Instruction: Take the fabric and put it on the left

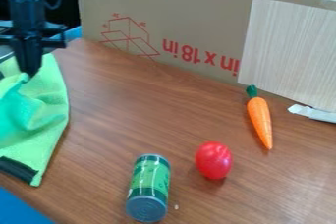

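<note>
While the far left of the scene is occupied by the black gripper (28, 72), pointed downward, the green fabric (47, 137) is pinched between its closed fingertips. The cloth is gathered into folds just below the tips and spread toward the near side, at the left edge of the brown table (131, 115); it is not fully raised off the surface. A black patch (17, 169) is seen at its near end. Well to the right — apart from the cloth — a green can (150, 186) is laid on its side, with a red tomato-like toy (214, 160) near it and an orange carrot (261, 120) placed farther back. The far side is bordered by cardboard (190, 2).
</note>
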### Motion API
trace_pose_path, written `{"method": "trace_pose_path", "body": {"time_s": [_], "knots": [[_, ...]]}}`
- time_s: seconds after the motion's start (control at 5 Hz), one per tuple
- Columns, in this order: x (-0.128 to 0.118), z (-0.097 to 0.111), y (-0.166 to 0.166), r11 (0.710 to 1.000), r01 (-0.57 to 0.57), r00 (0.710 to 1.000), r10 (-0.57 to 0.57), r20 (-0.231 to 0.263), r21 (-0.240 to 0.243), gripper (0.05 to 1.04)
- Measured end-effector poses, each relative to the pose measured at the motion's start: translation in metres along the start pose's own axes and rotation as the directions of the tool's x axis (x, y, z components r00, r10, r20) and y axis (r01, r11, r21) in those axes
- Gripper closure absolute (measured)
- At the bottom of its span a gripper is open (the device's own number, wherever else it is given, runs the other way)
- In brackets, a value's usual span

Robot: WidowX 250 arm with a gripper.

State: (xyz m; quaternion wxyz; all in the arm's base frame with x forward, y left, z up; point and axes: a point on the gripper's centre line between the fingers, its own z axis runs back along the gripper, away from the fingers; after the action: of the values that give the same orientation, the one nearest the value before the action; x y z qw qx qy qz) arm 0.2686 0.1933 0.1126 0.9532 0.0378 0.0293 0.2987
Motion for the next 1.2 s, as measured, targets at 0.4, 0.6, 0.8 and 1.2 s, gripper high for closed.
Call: {"method": "trace_pose_path", "body": {"time_s": [0.4, 0.6, 0.8, 1.2], "knots": [[0.010, -0.006, -0.068, 0.998, 0.060, 0.983, -0.057, 0.172, -0.010, 1.030], [0.014, -0.011, -0.096, 0.993, 0.111, 0.959, -0.098, 0.267, -0.031, 1.030], [0.018, -0.003, -0.117, 0.990, 0.128, 0.946, -0.107, 0.306, -0.051, 1.031], [0.036, 0.016, -0.162, 0.991, 0.097, 0.969, -0.074, 0.235, -0.088, 1.031]]}}
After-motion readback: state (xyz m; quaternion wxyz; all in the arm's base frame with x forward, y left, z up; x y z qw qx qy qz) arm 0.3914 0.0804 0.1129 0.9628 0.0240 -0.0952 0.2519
